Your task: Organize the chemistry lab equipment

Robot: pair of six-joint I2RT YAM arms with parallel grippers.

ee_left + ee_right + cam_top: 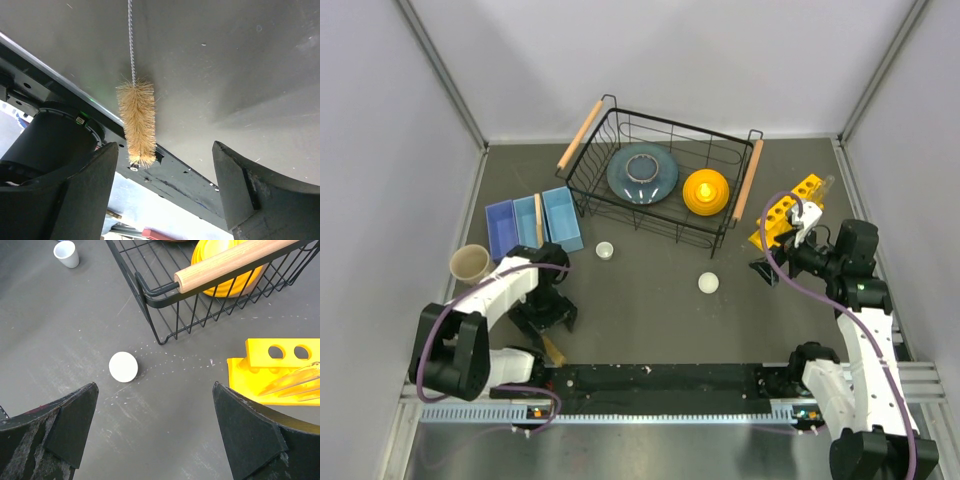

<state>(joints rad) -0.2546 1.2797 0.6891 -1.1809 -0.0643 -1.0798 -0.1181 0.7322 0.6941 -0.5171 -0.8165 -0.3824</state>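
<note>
The yellow rack [788, 212] lies at the right of the table, with thin clear tubes [296, 381] on it; it also shows in the right wrist view [260, 371]. A white round piece [708, 283] lies mid-table and shows in the right wrist view [123, 366]. A small white cup-shaped piece [605, 250] stands near the basket. A short wooden stick [538, 218] lies in the blue tray. My right gripper [154, 390] is open and empty between the white piece and the rack. My left gripper [165, 150] is open and empty over a tan bristle brush [136, 122] near the front rail.
A black wire basket [660, 180] with wooden handles holds a grey-blue plate [642, 173] and an orange bowl [706, 191]. A blue three-part tray [558, 218] and a beige cup [470, 263] stand at the left. The black front rail [660, 378] runs below.
</note>
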